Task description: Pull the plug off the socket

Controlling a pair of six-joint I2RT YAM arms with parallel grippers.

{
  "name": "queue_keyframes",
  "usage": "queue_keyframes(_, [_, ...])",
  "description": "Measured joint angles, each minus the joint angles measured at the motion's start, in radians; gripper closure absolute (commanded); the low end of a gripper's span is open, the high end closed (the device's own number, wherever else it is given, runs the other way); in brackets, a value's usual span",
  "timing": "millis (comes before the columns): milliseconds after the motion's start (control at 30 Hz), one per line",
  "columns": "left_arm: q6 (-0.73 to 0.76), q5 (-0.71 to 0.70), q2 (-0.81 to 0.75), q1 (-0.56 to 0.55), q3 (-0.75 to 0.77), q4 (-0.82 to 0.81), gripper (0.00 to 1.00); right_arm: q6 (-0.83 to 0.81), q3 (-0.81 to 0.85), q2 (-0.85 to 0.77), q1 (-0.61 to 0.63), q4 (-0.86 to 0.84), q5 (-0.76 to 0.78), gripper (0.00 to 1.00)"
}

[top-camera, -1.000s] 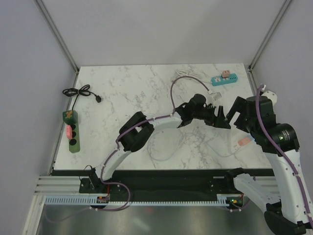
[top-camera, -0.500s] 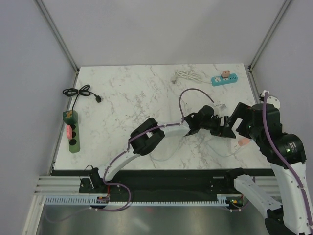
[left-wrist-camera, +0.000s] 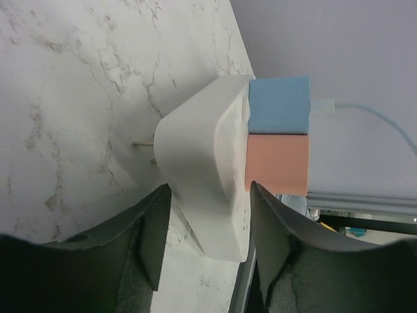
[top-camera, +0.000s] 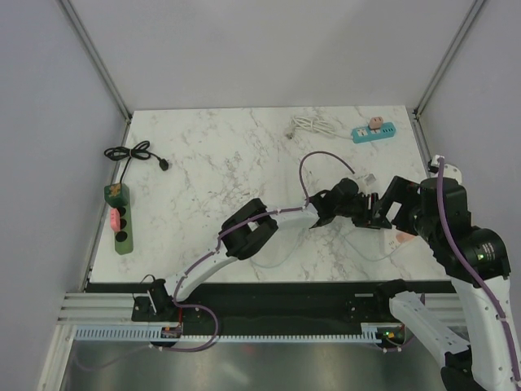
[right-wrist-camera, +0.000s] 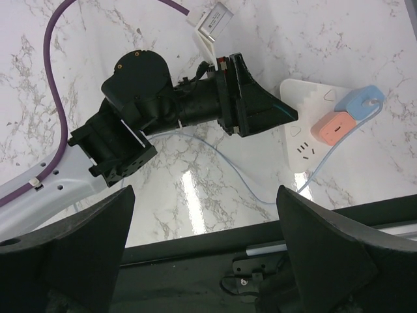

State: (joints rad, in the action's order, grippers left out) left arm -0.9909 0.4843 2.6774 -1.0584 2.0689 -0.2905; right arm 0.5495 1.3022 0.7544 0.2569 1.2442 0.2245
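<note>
White socket (right-wrist-camera: 305,120) lying near the right edge of the tabletop (top-camera: 212,155), carrying a blue plug (right-wrist-camera: 361,103) and a salmon plug (right-wrist-camera: 333,127). The left arm reaches low across the tabletop, and the left tool (left-wrist-camera: 208,195) clamps the socket's two sides. The right arm bends overhead, with the right tool (right-wrist-camera: 203,189) spread wide, holding nothing.

No word, brand or number can be read in any view. The only signs are small triangle outlines on the top face of the white wedge-shaped plastic socket block (right-wrist-camera: 313,107), seen from the right wrist camera. A white tag (right-wrist-camera: 215,16) at the end of the purple cable (right-wrist-camera: 49,59) shows no legible print; it is too small to tell.
</note>
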Motion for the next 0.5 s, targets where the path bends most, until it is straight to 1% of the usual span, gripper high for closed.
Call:
queue_keyframes(33, [-0.001, -0.008, 0.0, 0.0, 0.0, 0.0, 0.52, 0.0, -0.001, -0.001, 0.0, 0.0, -0.003, 0.02])
queue_keyframes(100, [-0.003, -0.021, 0.0, 0.0, 0.0, 0.003, 0.62, 0.0, -0.002, -0.002, 0.0, 0.0, -0.011, 0.02])
queue_keyframes(133, [-0.005, -0.023, 0.0, 0.001, 0.0, 0.003, 0.72, 0.0, -0.003, -0.002, 0.0, 0.0, -0.015, 0.02])
queue_keyframes(200, [-0.01, -0.026, -0.002, 0.002, -0.005, -0.011, 0.82, 0.0, -0.006, -0.002, 0.0, -0.002, -0.028, 0.02])
queue_keyframes(233, [-0.013, -0.027, -0.007, 0.003, -0.015, -0.022, 0.91, 0.0, -0.008, -0.002, 0.0, -0.002, -0.032, 0.02])
queue_keyframes(267, [-0.02, -0.03, -0.02, 0.004, -0.038, -0.037, 0.95, 0.0, -0.014, -0.002, 0.0, -0.002, -0.037, 0.02])
queue_keyframes(300, [-0.021, -0.029, -0.04, 0.006, -0.069, -0.048, 0.98, 0.001, -0.023, -0.002, 0.0, -0.003, -0.042, 0.02])
queue_keyframes(333, [-0.019, -0.029, -0.058, 0.008, -0.097, -0.053, 0.98, 0.002, -0.035, -0.002, 0.0, -0.007, -0.047, 0.02])
queue_keyframes(500, [-0.013, -0.024, -0.19, 0.049, -0.326, -0.088, 0.98, 0.01, -0.112, 0.006, 0.0, -0.029, -0.085, 0.02])
